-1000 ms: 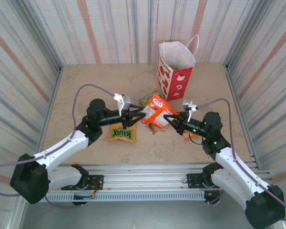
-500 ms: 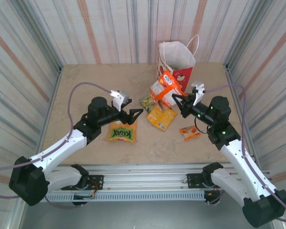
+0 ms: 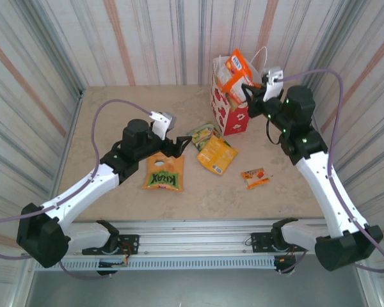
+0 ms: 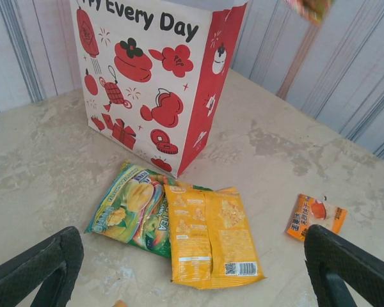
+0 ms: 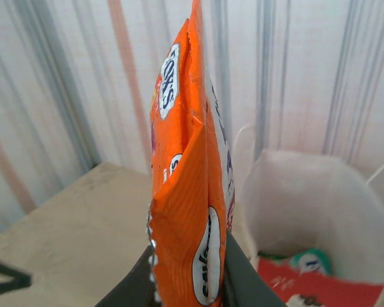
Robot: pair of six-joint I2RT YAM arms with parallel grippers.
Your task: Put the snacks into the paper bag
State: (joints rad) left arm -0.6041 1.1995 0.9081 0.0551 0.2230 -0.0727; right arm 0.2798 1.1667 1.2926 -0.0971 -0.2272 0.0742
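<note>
Striped corrugated walls (image 3: 134, 38) close in a beige stone-patterned table (image 3: 115, 115). At the upper right of centre in the top view stands an upright paper gift bag (image 3: 233, 109), white at the mouth and red lower down, with thin cord handles. The right gripper (image 3: 248, 89) is clamped on a glossy orange foil packet (image 3: 235, 70), which it holds upright over the bag's open mouth.

The right wrist view shows what the top view does not. The orange foil packet (image 5: 185, 192) is seen edge-on, pinched between the dark fingers (image 5: 240, 281) at the bottom of the frame. To its right lies the bag's white interior (image 5: 307, 204). Low inside the bag sits a green shape that I cannot identify.

The left gripper (image 3: 179, 146) hovers at centre with its jaws spread wide and empty. Its two fingers (image 4: 38, 268) frame the lower corners of the left wrist view. That view shows the paper gift bag's (image 4: 147, 77) printed face, with red figures and black lettering.

In front of the bag, on the table:
- A green foil packet (image 4: 131, 208) lies flat.
- A yellow foil packet (image 4: 211, 236) partly overlaps it.
- A small orange packet (image 4: 317, 216) lies apart at the right.

In the top view a yellow-and-green packet (image 3: 162, 177) lies below the left gripper.
</note>
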